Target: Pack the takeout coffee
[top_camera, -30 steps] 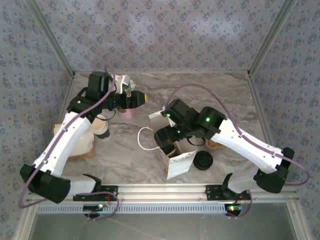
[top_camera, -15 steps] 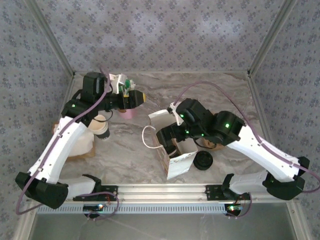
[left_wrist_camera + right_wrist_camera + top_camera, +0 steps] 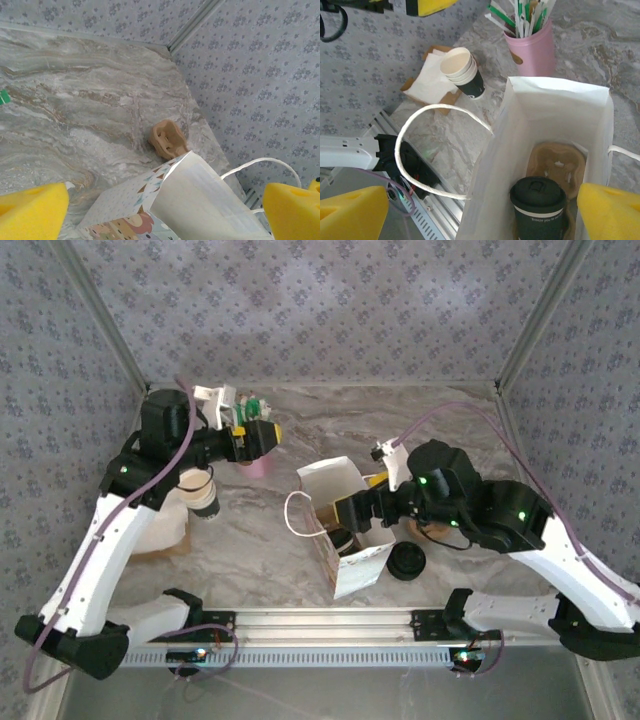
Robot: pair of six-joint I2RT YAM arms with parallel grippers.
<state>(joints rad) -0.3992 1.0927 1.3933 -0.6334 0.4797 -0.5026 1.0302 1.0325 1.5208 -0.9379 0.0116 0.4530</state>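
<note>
Down inside the white paper bag (image 3: pixel 555 107), on a brown cardboard carrier (image 3: pixel 555 160), the takeout coffee (image 3: pixel 538 202) stands upright with its black lid on, so I judge the packing done. My right jaws hang spread wide above the bag's mouth, gripping nothing. My left jaws gape equally wide and empty near the pink straw cup (image 3: pixel 535 47). Little seems left beyond pulling clear.

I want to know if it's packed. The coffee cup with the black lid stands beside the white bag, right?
No. The coffee cup with the black lid stands inside the white bag, not beside it. The right wrist view looks down into the bag and shows it.
</note>
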